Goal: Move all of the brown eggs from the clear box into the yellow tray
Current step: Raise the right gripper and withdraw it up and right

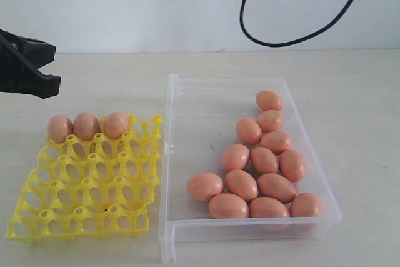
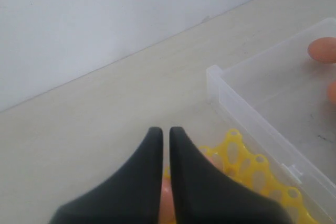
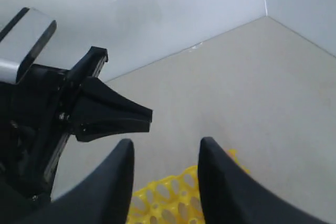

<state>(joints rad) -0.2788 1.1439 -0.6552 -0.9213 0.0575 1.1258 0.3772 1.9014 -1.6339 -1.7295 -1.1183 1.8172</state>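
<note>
1. Tray [image 1: 94,226] on desk [image 1: 362,92], just beside box [image 1: 206,110], on its left.
2. Three eggs [image 1: 87,125] sit in the tray's far row. Thirteen more lie loose in the box, clustered toward its right and near sides.
3. Left gripper [image 2: 165,129]: jaws pressed together, empty, hanging above the tray's far edge.
4. Right gripper [image 3: 166,141]: jaws apart, empty, high over the desk.
</note>
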